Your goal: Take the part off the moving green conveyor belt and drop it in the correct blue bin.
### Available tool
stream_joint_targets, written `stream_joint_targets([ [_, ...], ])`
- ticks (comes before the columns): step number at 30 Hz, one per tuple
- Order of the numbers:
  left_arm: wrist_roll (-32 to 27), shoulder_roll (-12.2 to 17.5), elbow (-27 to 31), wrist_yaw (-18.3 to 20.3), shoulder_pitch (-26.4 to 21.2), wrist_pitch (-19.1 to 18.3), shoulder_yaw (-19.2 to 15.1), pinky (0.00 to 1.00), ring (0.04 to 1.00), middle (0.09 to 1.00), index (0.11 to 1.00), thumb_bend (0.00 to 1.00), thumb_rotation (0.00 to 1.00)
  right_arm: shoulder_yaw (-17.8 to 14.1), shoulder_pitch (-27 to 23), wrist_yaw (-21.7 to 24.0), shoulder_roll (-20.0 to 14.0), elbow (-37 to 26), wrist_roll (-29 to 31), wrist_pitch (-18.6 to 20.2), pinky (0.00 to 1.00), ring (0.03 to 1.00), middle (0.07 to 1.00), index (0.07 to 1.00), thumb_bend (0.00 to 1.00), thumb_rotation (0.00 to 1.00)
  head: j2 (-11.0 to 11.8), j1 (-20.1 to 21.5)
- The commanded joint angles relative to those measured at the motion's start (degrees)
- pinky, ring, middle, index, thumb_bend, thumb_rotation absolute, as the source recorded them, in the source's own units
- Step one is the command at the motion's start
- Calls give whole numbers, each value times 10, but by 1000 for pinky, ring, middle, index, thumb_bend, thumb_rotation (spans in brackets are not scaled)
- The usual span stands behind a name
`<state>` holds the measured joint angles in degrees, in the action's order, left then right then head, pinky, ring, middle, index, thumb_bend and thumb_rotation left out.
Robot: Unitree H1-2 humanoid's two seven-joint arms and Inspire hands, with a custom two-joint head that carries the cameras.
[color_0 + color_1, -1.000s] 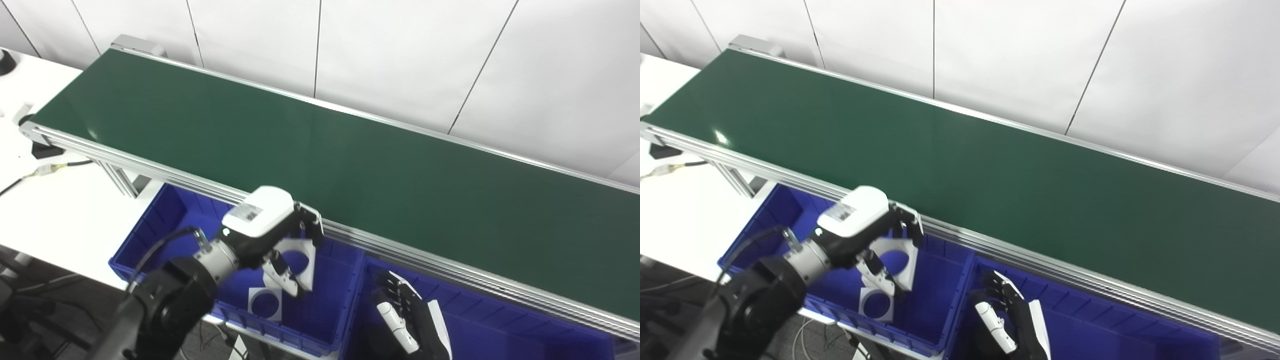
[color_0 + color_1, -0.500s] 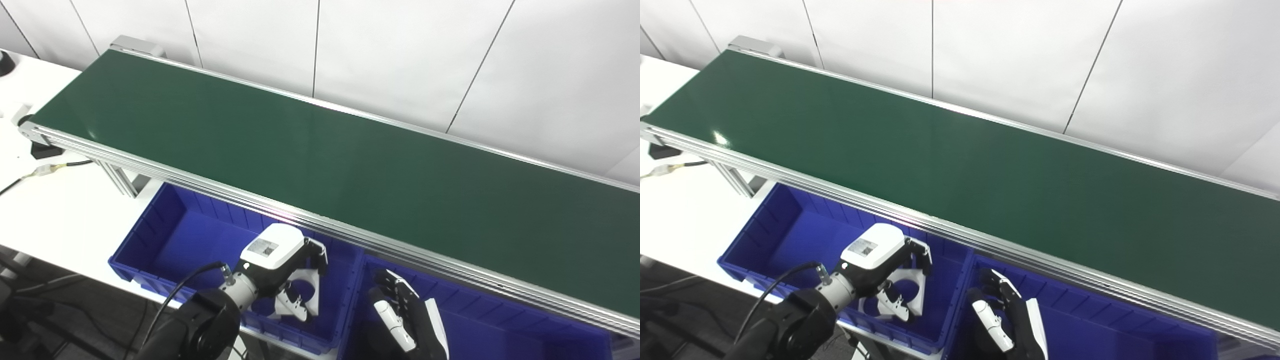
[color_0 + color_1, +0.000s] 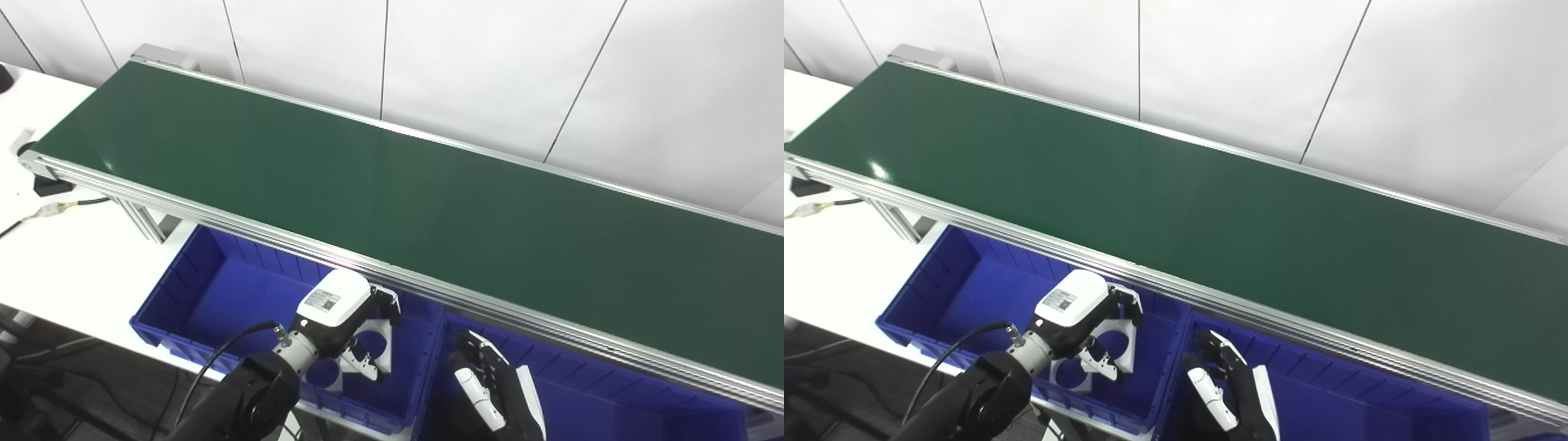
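- Lowered since a second ago: left hand (image 3: 346,334), from belt-edge height down into the left bin (image 3: 184,300), fingers clamped on the part (image 3: 378,340), a white plate with a round hole.
- Second plate (image 3: 1067,375) on that bin's floor, just beneath; risk: released part lands tilted across it.
- Right hand (image 3: 490,386), over the right bin (image 3: 612,398), fingers loosely spread, empty.
- Belt (image 3: 392,184), beyond both bins, bare.

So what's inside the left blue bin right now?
Inside the left blue bin: one white plate with a round hole on the floor, and the left hand holding a second. Anything under the hand is hidden.
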<state>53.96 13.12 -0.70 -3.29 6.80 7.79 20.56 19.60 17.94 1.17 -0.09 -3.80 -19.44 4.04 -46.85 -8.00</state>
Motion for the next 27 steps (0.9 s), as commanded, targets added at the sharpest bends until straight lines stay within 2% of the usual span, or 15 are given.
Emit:
stream_joint_targets([
  [1,-8,0,3,-30,-19,14,-3,425,428,500,509,502,0,5,-1,-1,6,-11,-2,-6,732,796,797,818,624,835,0,1],
  [10,-6,-2,-40,-50,-39,17,8,415,425,501,499,503,0,10,5,0,7,-18,-9,0,736,803,799,822,614,821,-3,8],
  [15,1,2,-44,-41,-39,6,19,435,440,510,490,503,0,11,6,0,9,-22,-12,2,731,798,799,820,629,835,-4,9],
  [18,-1,4,-45,-25,-40,-7,23,431,442,521,485,503,0,11,5,1,10,-21,-11,2,738,800,798,820,632,836,-3,10],
  [20,10,9,-40,-1,-41,-22,30,433,443,525,484,503,0,11,5,1,11,-21,-10,3,737,801,797,820,635,839,-4,11],
  [24,26,19,-26,34,-41,-43,42,479,536,596,492,521,65,11,4,2,11,-21,-12,2,736,800,800,823,633,840,-3,11],
  [25,26,21,-23,41,-41,-46,44,501,562,614,557,799,153,12,3,1,10,-21,-14,3,742,802,800,824,630,841,-3,11],
  [26,25,24,-20,49,-41,-50,46,510,574,622,581,898,190,12,3,1,10,-21,-15,3,742,803,800,825,629,841,-3,11],
  [27,25,25,-17,56,-41,-53,47,523,588,634,601,949,222,12,3,1,10,-20,-15,2,743,804,800,824,627,842,-3,11],
])
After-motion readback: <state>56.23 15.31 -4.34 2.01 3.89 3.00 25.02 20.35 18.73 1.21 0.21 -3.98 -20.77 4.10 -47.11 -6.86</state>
